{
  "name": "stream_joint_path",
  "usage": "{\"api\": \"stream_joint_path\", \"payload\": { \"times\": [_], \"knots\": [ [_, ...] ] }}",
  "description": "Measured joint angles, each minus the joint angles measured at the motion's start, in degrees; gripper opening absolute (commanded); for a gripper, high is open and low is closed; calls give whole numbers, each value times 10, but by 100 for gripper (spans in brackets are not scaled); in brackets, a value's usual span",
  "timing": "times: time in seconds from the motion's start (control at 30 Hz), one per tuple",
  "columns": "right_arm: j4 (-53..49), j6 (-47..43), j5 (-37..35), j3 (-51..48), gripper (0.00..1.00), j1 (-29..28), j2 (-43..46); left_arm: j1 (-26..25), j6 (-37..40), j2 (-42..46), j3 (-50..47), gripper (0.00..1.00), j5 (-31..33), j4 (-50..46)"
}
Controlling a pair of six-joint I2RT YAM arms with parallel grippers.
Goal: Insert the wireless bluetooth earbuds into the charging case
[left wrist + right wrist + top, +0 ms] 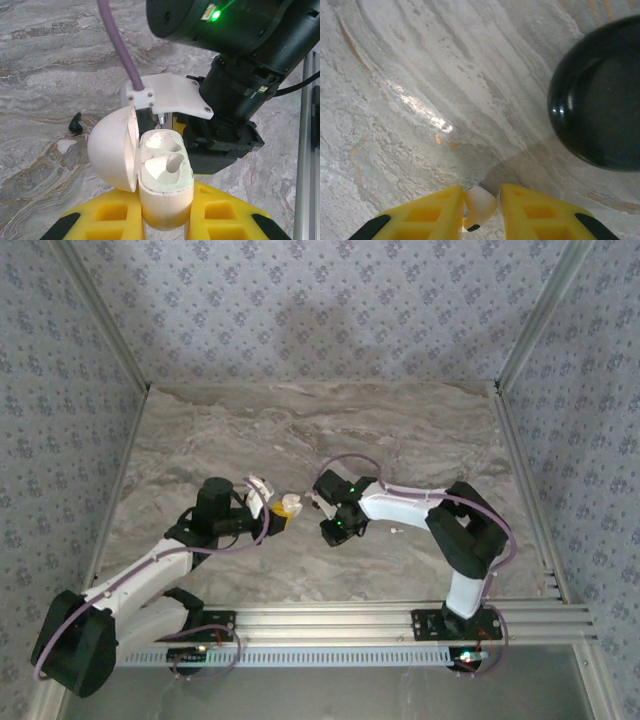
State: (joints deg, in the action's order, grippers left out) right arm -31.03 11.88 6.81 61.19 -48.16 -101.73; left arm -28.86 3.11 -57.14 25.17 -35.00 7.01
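My left gripper is shut on the charging case, a white rounded case held upright between the yellow fingers. Its lid is swung open to the left and both sockets show empty. From above, the case sits mid-table at the left gripper. The right gripper has a small white earbud pinched between its yellow fingertips, just over the marble. In the top view that gripper hangs right of the case. A tiny white piece, perhaps another earbud, lies on the table further right.
A glossy black round object fills the upper right of the right wrist view. The right arm's black wrist hangs close behind the open case. A small black bit lies on the marble table left of the lid. Walls enclose the table.
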Motion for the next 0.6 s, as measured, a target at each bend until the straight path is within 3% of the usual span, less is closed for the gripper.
{"api": "stream_joint_path", "payload": {
  "times": [0.6],
  "knots": [
    [165,97,1,-146,27,72,138,-16,4,-66,32,7,6,10]
  ]
}}
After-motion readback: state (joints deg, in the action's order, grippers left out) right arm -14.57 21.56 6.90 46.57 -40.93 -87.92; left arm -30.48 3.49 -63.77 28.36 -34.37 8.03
